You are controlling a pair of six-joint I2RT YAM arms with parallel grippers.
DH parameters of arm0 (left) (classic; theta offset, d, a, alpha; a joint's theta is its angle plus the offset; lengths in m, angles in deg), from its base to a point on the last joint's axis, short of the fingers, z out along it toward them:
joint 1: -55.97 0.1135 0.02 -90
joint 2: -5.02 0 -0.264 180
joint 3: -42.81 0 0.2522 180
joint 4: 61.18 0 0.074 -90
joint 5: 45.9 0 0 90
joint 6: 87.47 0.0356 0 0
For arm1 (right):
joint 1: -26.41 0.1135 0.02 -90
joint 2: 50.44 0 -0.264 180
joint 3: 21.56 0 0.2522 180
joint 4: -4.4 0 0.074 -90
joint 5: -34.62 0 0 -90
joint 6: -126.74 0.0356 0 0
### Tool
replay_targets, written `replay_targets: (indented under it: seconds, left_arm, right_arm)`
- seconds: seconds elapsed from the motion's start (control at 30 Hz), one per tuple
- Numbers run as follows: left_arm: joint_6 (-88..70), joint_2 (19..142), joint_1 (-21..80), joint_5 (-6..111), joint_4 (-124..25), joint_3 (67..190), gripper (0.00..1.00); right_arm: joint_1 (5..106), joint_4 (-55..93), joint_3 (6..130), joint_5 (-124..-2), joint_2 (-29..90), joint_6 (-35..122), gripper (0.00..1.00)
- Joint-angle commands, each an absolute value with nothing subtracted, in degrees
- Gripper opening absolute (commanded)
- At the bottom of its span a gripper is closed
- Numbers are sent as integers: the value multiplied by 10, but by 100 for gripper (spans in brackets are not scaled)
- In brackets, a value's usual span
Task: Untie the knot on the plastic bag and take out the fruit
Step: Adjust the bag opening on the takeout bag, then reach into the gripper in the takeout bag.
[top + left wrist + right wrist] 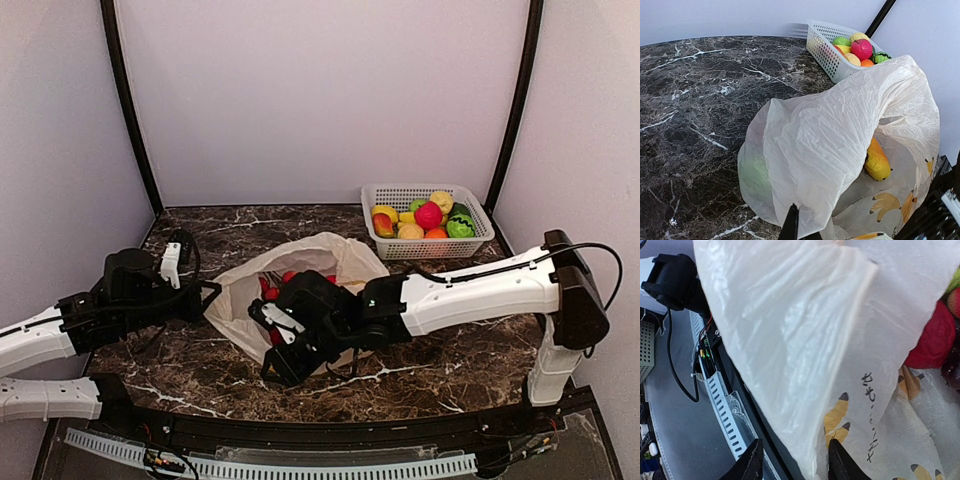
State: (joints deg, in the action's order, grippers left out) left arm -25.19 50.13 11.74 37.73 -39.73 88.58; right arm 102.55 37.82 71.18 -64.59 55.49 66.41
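1. Bag (335, 255) lies mid-surface (220, 235), mouth gaping, red fruit (288, 277) showing inside.
2. My left jaws: almost closed, pinching the thin film at the bag's left rim; the bag wall stands right ahead.
3. My right jaws: partly open at the bag's near edge, film hanging in the gap, not clamped.
4. Basket (400, 195) sits far right, apart from the bag.

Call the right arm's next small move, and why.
Probably open the right gripper further and let go of the bag edge. The bag's mouth is already open and red fruit lies inside. The right wrist view shows the fingers apart with the plastic edge hanging between them, so opening them wider should free the hand for picking.
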Motion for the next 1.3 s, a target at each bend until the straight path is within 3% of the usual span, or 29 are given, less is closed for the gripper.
replay_targets:
  seconds: [0.0,0.17,0.27,0.6,1.27]
  left_arm:
    - [-258,440,120,387,-415,839,1]
    - [-258,403,120,413,-411,806,1]
    - [-260,395,120,415,-412,800,1]
    - [-275,429,120,406,-428,839,1]
    - [-290,525,119,410,-462,903,1]
  right_arm:
    - [1024,380,714,-584,502,666,46]
    - [1022,394,716,-525,430,642,68]
    - [1004,401,722,-510,416,642,72]
    - [956,379,761,-473,499,610,47]
    - [871,263,863,-507,677,552,36]
